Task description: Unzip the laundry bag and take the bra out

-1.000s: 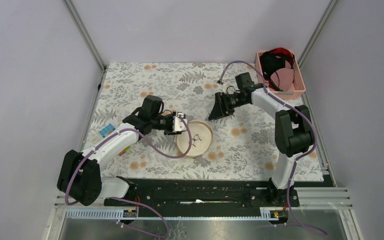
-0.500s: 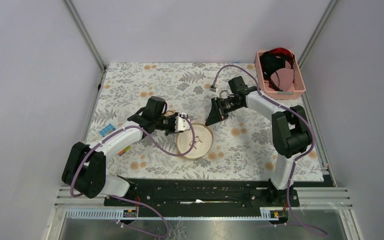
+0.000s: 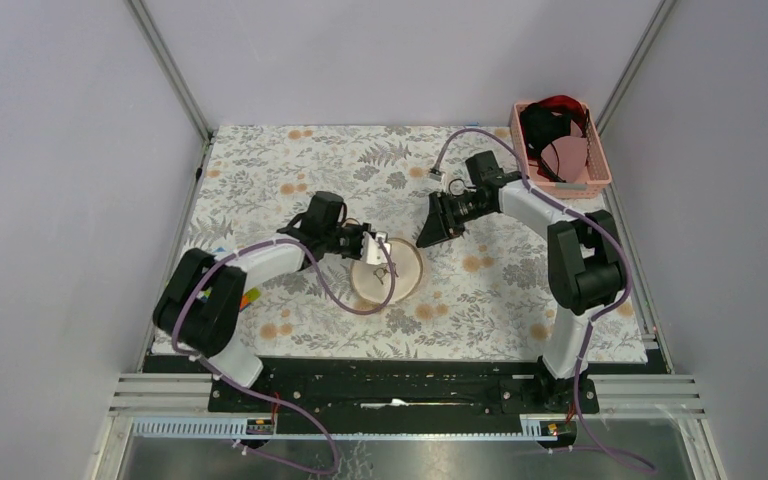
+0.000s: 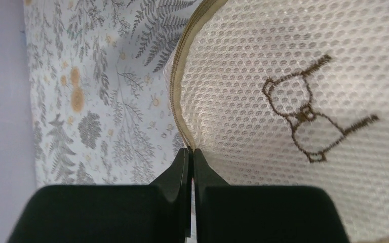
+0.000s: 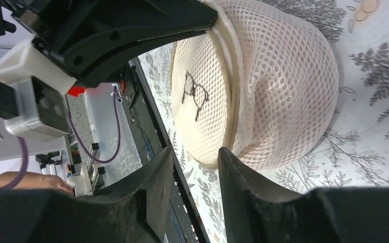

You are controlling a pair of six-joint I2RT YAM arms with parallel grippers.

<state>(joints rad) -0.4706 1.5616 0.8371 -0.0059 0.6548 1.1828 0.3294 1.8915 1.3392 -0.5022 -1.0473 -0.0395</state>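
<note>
The laundry bag (image 3: 392, 275) is a round cream mesh case with a dark bra drawing, tilted up on its edge at mid table. My left gripper (image 3: 374, 246) is shut on its zip seam at the top left rim. In the left wrist view the closed gripper (image 4: 190, 150) pinches the tan zip line (image 4: 178, 86) beside the mesh face (image 4: 283, 76). My right gripper (image 3: 431, 232) is open and empty, just right of the bag. In the right wrist view the gripper (image 5: 195, 164) frames the bag (image 5: 273, 86) from a short gap away. The bra is hidden.
A pink slatted basket (image 3: 594, 182) with black and red garments stands at the back right corner. Small coloured blocks (image 3: 251, 297) lie by the left arm. The left gripper body (image 5: 106, 30) fills the top of the right wrist view.
My left gripper has moved down and closed on the bag's rim, and the bag sits much as before. My right gripper swung in toward the bag, then eased back slightly.
</note>
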